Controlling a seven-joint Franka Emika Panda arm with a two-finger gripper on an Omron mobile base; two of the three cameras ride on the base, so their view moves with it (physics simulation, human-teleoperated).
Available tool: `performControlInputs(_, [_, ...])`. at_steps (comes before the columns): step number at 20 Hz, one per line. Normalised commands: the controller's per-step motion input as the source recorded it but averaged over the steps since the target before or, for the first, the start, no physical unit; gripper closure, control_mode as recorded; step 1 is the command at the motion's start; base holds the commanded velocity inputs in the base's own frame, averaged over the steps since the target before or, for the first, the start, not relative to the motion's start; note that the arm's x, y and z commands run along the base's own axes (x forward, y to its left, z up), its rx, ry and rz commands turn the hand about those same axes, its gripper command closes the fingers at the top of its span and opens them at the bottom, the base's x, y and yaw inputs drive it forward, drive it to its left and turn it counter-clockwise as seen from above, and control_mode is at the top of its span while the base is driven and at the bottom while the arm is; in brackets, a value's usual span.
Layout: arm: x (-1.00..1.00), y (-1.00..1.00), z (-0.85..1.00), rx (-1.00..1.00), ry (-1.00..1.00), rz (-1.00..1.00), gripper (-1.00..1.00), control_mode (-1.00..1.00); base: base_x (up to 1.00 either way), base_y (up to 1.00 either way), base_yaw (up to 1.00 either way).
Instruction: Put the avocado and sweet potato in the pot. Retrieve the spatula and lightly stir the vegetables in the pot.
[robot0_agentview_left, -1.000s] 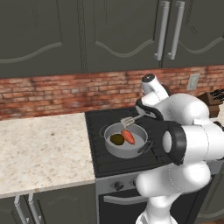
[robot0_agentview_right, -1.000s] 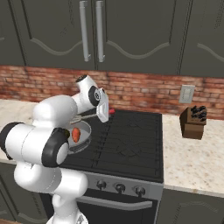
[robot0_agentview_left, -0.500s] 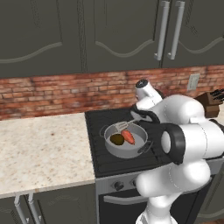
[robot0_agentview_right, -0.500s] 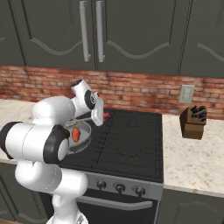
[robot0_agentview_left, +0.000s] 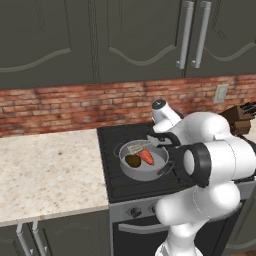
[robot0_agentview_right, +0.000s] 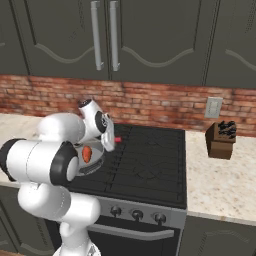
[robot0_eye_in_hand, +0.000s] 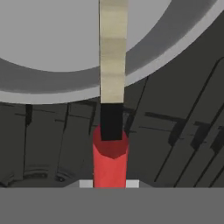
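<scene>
I am reaching forward and down with my arm folded, elbow bulking low in the foreground of both base views, wrist bent toward the left side of the stove. My gripper (robot0_agentview_left: 156, 141) is pointing down at a slant, jaws closed tight on the spatula (robot0_eye_in_hand: 111, 153), gripping its red handle, which is running straight out from my fingers.

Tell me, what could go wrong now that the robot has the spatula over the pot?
The gripper holds the spatula by the middle of its red handle, so the long tool might twist or slip while stirring. The avocado and sweet potato lie close together in a pot with low walls; a hard push could roll one out. The pot sits loose on the stove and might slide.
</scene>
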Motion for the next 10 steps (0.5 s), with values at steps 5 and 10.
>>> performControlInputs(5, [0.41,-0.29,-0.58,0.00,0.05,0.00,1.00,-1.00,0.00,0.00,0.00])
performControlInputs(10, [0.32,-0.50,-0.07,0.00,0.00,0.00,1.00,-1.00,0.00,0.00,0.00])
